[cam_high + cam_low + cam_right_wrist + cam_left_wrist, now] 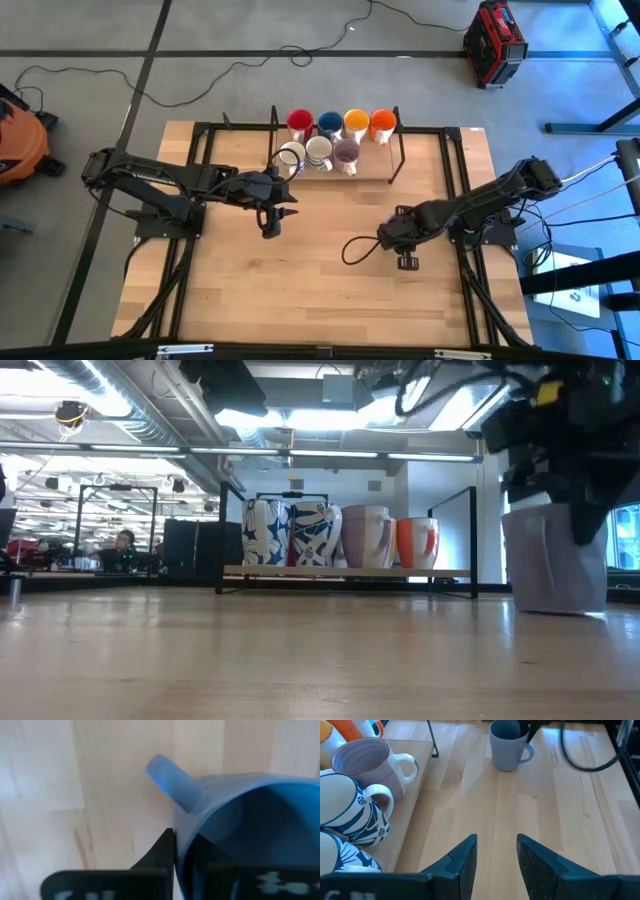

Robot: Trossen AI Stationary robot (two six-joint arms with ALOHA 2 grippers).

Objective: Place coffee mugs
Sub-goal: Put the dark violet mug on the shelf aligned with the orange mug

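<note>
The right pincer point(175, 865) pinches the rim of a bluish-grey mug point(507, 745) apparently resting on the table point(300, 290); the left pincer point(495, 865) hovers spread.

Overhead, table-level and left wrist cameras share the table point(330, 270) and mug rack point(340, 172).

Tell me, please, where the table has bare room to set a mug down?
The near half of the table is bare wood. So is the strip between the left gripper and the right gripper, which holds a mug. It is crowded at the far edge, where mugs fill the rack.
</note>
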